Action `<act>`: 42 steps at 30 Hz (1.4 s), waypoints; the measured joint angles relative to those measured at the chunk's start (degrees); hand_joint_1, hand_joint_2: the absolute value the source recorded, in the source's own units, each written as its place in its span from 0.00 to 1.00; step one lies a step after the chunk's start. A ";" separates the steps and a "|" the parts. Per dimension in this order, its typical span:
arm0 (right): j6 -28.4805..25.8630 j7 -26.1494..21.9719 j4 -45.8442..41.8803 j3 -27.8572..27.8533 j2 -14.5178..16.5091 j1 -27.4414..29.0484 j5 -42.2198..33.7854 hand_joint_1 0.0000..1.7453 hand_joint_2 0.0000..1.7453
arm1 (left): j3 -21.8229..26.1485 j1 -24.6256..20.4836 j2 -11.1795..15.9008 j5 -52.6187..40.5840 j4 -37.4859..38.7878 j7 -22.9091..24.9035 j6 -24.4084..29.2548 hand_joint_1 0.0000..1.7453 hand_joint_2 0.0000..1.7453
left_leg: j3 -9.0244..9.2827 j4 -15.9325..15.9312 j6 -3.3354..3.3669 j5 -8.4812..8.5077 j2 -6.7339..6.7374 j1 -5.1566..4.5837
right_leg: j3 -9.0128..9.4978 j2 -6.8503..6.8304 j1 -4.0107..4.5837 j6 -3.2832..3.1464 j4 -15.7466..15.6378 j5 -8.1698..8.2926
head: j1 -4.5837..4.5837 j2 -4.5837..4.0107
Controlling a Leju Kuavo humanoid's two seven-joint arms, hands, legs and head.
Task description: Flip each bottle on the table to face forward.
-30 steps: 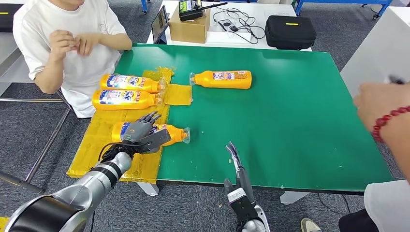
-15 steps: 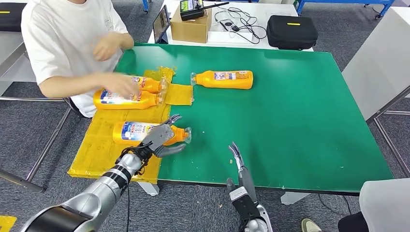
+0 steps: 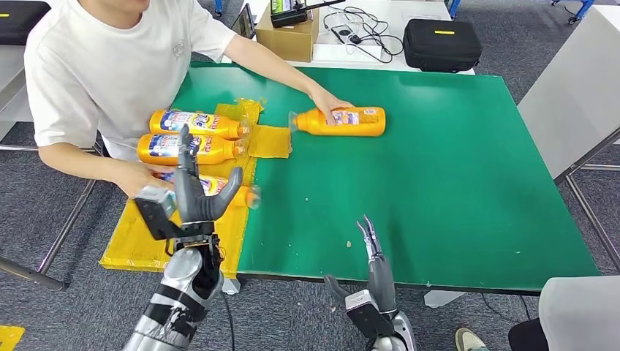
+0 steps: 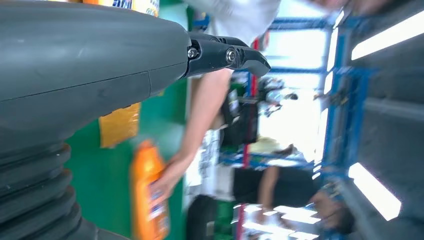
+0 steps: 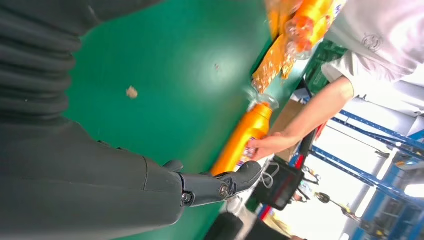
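Nearest bottle (image 3: 219, 187) just behind left robot hand (image 3: 191, 197)

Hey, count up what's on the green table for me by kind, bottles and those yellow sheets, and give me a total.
Orange bottles: 4
Yellow sheets: 2, a big one and a small one
Total: 6

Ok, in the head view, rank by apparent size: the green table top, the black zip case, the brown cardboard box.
1. Green table top, by far the largest.
2. Black zip case.
3. Brown cardboard box.
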 joint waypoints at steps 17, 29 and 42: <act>-2.10 10.18 -0.27 -2.52 -10.03 -3.38 22.50 0.00 1.00 | -4.12 14.43 -0.61 0.72 -13.53 -3.75 3.17 0.00 1.00 | -0.06 0.00 0.03 -0.02 -0.02 -0.03 | -0.01 0.00 -0.03 0.02 -0.05 0.01 | -0.01 0.00; -0.10 15.44 3.26 -2.42 -11.04 -8.39 29.13 0.00 1.00 | -5.19 15.77 -0.58 -1.02 -13.70 -2.38 2.62 0.00 1.00 | -0.07 0.00 0.06 0.01 0.00 -0.01 | -0.01 0.00 -0.01 0.02 -0.02 0.02 | 0.00 0.00; 3.96 24.89 25.94 1.65 -5.42 -25.70 36.55 0.00 1.00 | -5.75 11.60 -0.70 -1.29 -8.69 -1.37 2.81 0.00 1.00 | -0.05 0.01 0.09 0.11 0.00 -0.01 | -0.01 0.01 0.00 0.04 0.01 0.06 | -0.01 0.00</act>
